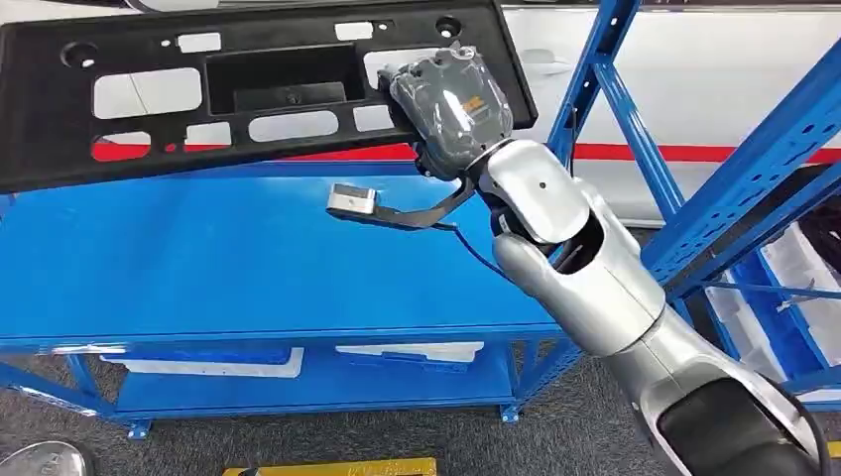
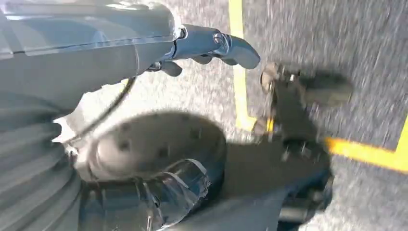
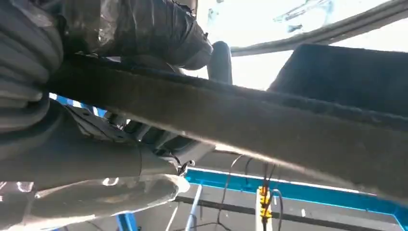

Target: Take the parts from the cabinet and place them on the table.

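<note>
Right hand [image 1: 451, 99] grips the right end of a long black plastic panel [image 1: 149, 99], grey ribbed cover up, fingers wrapped round the panel's lower edge; in the right wrist view the panel [image 3: 269, 120] edge runs between thumb and darker fingers [image 3: 159, 29]. Silver right arm reaches up from lower right, forearm angled toward the panel, wrist camera bracket sticking out to the left beneath the hand. Panel is flat, matte, rigid-looking, with rounded-rectangle cutouts, a recessed centre pocket and round holes near the corners; held tilted, left end lower, above the blue counter [image 1: 228, 258], probably not touching it, though the left end is hard to judge. Counter top is smooth blue metal, with a lower shelf carrying white pieces. Blue perforated rack uprights [image 1: 754, 159] stand just right of the arm. Left hand [image 2: 211, 45] hangs over grey carpet floor with yellow tape lines [image 2: 238, 62], fingers extended, only slightly bent, holding nothing.
</note>
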`<control>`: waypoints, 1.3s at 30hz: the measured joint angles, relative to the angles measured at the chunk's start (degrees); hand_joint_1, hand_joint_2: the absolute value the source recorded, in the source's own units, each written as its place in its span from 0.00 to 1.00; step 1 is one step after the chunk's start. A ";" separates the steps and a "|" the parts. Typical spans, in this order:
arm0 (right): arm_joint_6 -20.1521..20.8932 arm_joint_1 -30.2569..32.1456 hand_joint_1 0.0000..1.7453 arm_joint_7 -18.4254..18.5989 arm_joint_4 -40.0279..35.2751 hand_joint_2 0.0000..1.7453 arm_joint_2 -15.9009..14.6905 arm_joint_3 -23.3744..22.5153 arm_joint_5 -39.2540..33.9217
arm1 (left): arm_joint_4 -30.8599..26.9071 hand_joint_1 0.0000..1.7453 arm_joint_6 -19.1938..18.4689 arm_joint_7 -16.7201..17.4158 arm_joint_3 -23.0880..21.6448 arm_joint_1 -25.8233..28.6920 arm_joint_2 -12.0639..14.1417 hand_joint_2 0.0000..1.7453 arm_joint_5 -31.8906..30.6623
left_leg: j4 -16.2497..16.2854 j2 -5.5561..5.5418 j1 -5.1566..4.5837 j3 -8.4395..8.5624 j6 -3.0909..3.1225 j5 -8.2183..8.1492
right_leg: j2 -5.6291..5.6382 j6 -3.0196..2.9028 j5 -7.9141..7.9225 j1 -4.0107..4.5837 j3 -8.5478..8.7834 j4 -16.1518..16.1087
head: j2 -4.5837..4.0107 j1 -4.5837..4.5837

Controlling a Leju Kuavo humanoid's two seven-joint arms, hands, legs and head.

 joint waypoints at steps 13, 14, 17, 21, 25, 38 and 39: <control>-0.13 -0.50 1.00 0.00 0.42 1.00 -0.90 0.02 -0.24 | 0.04 0.00 -0.28 0.50 0.04 0.16 -0.59 1.00 0.07 | -0.72 0.07 -1.14 -1.36 -0.65 1.39 | -0.74 -4.64 8.35 2.16 5.93 -12.69 | 0.00 -0.07; -0.15 -0.54 1.00 0.00 0.42 1.00 -0.87 0.02 -0.24 | 0.02 0.00 -0.31 0.50 0.04 0.18 -0.57 1.00 0.05 | 0.98 0.02 -1.22 -2.22 -0.90 -0.91 | -0.65 -4.79 9.05 2.10 5.71 -13.31 | 0.00 -0.07; -0.20 -0.46 1.00 0.00 0.46 1.00 -0.87 0.02 -0.24 | 0.02 0.00 -0.31 0.50 0.04 0.14 -0.46 1.00 0.07 | 13.39 0.00 -0.71 -6.13 -1.90 -8.53 | -0.76 -4.43 10.26 2.06 3.70 -13.02 | 0.00 -0.05; -0.18 -0.11 1.00 0.00 0.59 1.00 -0.87 0.07 -0.24 | 0.04 0.00 -0.26 0.48 0.04 0.12 -0.26 1.00 0.07 | 6.25 0.09 0.05 0.81 -3.14 -5.85 | -0.72 -3.33 11.52 1.40 0.15 -11.01 | 0.00 -0.07; -0.22 -0.25 1.00 0.00 0.61 1.00 -0.92 0.07 -0.22 | 0.02 0.00 -0.31 0.50 0.04 -0.03 -0.41 1.00 0.00 | 0.30 -0.48 -0.37 3.95 -1.52 -4.17 | -0.48 -2.16 12.48 1.38 -1.98 -9.03 | 0.02 -0.09; -0.20 0.39 1.00 -0.02 1.05 1.00 -1.42 0.07 -0.18 | 0.02 0.00 -0.24 0.41 0.09 -0.15 -0.41 1.00 -0.02 | 0.17 0.35 -0.65 -3.79 1.00 3.13 | -0.11 -2.80 4.16 2.01 7.08 -6.55 | 0.02 0.09; -0.22 0.07 1.00 -0.04 1.01 1.00 -1.38 0.07 -0.18 | 0.02 0.00 -0.24 0.39 0.09 -0.16 -0.61 1.00 -0.02 | 0.10 0.33 -0.70 -4.08 0.64 3.58 | -0.32 -3.55 2.22 2.27 9.19 -10.58 | 0.00 0.09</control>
